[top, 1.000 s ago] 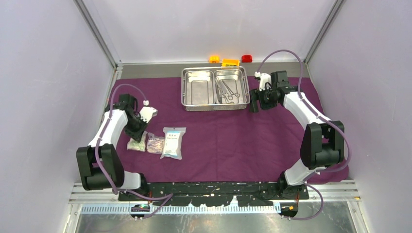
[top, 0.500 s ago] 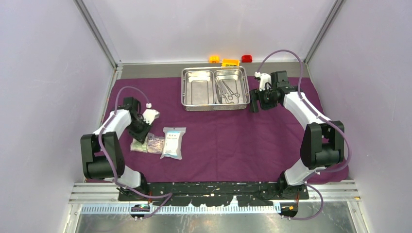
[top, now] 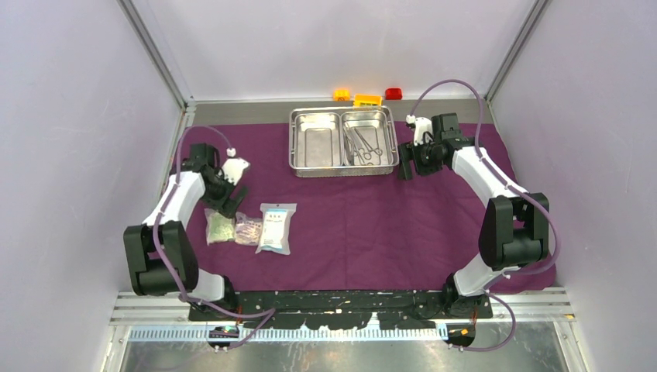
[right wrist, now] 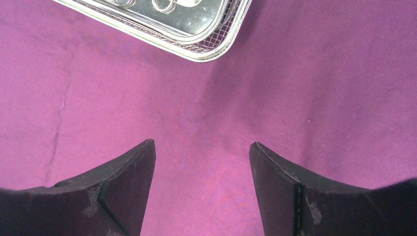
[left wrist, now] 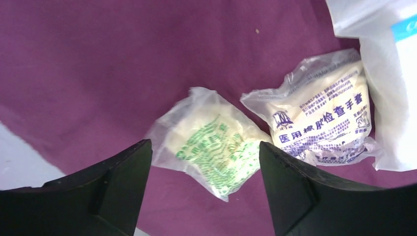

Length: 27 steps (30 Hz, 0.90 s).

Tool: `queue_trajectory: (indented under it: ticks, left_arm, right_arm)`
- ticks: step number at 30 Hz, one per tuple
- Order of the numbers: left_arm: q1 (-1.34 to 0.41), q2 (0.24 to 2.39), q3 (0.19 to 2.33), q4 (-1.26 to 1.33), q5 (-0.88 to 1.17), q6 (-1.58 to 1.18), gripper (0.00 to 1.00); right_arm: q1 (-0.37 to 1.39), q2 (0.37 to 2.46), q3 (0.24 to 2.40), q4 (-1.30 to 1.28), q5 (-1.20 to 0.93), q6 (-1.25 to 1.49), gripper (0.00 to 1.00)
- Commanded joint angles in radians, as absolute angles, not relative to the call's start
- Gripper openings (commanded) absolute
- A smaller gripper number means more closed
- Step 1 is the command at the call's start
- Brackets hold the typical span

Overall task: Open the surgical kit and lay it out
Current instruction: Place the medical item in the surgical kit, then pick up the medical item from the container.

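Covering most of the table is the purple cloth (top: 372, 217), spread flat with a few soft creases. The tray (top: 316, 143) sits on it at the far middle; its left half is bare steel and the right half holds the instruments (top: 364, 147), a tangle of thin steel with ring handles, too small to sort into scissors or clamps. The right gripper (top: 404, 164) hangs just off the tray's right end with its jaws wide apart and nothing between them. In its wrist view (right wrist: 201, 145) you only get cloth under it and a corner of the tray up top. The left gripper (top: 229, 203) is over on the left side, also spread open and holding nothing. Its wrist view (left wrist: 202, 147) looks down on the packets. Those lie in a row on the cloth, near left: the white packet (top: 276, 227) is the biggest, then the blue-print packet (top: 248, 230) touching it, then the green-print packet (top: 219, 229), which shows between the left fingers (left wrist: 118, 187). Three bricks (top: 367, 100) sit off the cloth behind the tray.
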State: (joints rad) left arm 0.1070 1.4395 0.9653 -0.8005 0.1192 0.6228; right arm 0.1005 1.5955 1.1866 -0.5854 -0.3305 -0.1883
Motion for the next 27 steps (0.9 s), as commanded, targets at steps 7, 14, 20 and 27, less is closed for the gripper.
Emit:
queue_trajectory:
  ticks: [7, 14, 20, 27]
  left_arm:
    - [0.112, 1.332, 1.132, -0.834, 0.184, 0.58, 1.0]
    - [0.112, 1.357, 1.241, -0.753, 0.331, 0.369, 1.0]
    - [0.112, 1.421, 1.371, -0.746, 0.456, 0.227, 0.99]
    - [0.112, 1.435, 1.41, -0.702, 0.611, 0.138, 1.0]
  right_arm:
    - [0.096, 1.56, 1.232, -0.584, -0.318, -0.188, 0.75]
    - [0.095, 1.524, 1.243, -0.573, -0.311, -0.155, 0.75]
    - [0.11, 1.493, 1.285, -0.535, -0.324, -0.091, 0.75]
    - [0.267, 1.622, 1.45, -0.535, -0.189, -0.084, 0.71]
